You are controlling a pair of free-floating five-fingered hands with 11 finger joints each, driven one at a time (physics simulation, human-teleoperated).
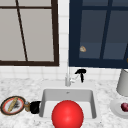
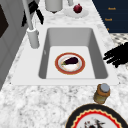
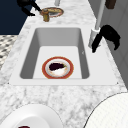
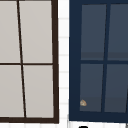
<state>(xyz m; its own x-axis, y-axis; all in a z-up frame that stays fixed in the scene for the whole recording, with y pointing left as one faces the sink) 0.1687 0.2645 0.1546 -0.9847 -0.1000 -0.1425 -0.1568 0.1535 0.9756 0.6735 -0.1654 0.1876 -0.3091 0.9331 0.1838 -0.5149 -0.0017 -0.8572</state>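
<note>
The left hand (image 1: 35, 107) hovers at the left rim of the sink (image 1: 45, 100), just beside a small jar (image 1: 26, 106) with a grey lid. In the left side view this hand (image 2: 116, 56) shows straight, spread fingers over the front edge of the surface (image 2: 37, 100); it is released and grasps nothing. The jar (image 2: 102, 93) stands upright on the surface between the sink rim and a patterned plate (image 2: 97, 117) near the left end of the surface. In the right side view the same hand (image 3: 26, 5) is to the left of the jar (image 3: 46, 15) and the plate (image 3: 53, 11).

The right hand (image 1: 81, 73) is at the faucet (image 1: 68, 77) behind the sink. In the right side view its fingers (image 3: 96, 43) curl downward beside the faucet base (image 3: 93, 37); contact with the faucet cannot be determined.

Inside the sink basin a red-rimmed plate (image 2: 70, 63) lies flat, carrying a dark eggplant (image 2: 70, 60). In the front view a red sphere (image 1: 67, 115) stands in front of the basin. Near the right end of the surface a white plate (image 1: 117, 108) carries a dark red fruit (image 1: 124, 107), with a grey canister (image 1: 123, 82) behind it.
</note>
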